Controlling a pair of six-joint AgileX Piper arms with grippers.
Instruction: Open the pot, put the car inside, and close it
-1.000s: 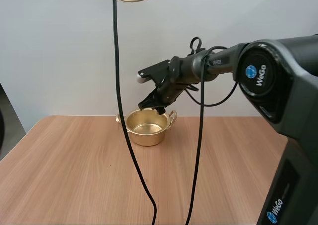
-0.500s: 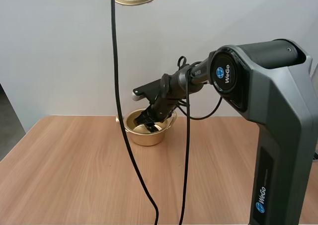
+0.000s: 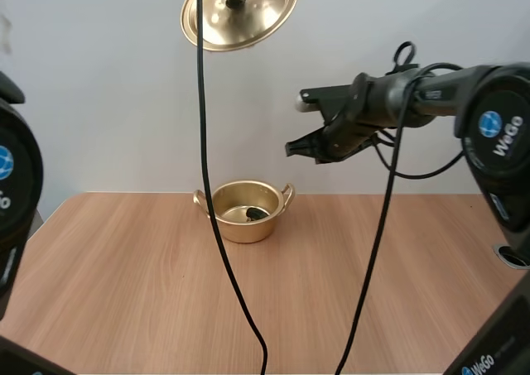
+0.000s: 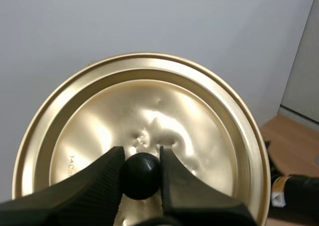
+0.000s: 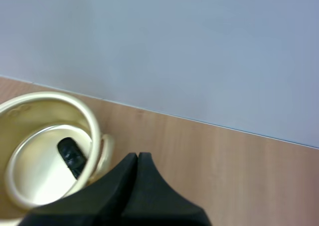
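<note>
High view, items in order of bulk. Item one, the bench [image 3: 124,292]: pale wood, carrying only the pot. Item two, the lid [image 3: 257,19]: gold, held high above the bench and well apart from the pot, tipped so that its knobbed face turns towards the arms' bases. Item three, the pot [image 3: 240,230]: gold, two-handled, upright and uncovered near the far edge of the bench. Item four, the right hand [image 3: 291,149]: up in the air above and to the right of the pot, its fingers lying together as one dark wedge in its own wrist view [image 5: 137,158], clenched on nothing. Item five, the left hand [image 4: 141,161]: grasping the lid by its black knob [image 4: 141,178], one finger on each side. Item six, the car [image 3: 255,213]: small and dark, lying on the pot's floor close to the wall, plain from the right wrist view [image 5: 72,156]. By my reckoning the opening and loading are done and closing is the step in hand. The next move calls for the left arm to bring the lid down, level it and centre it over the rim before letting go of the knob.
</note>
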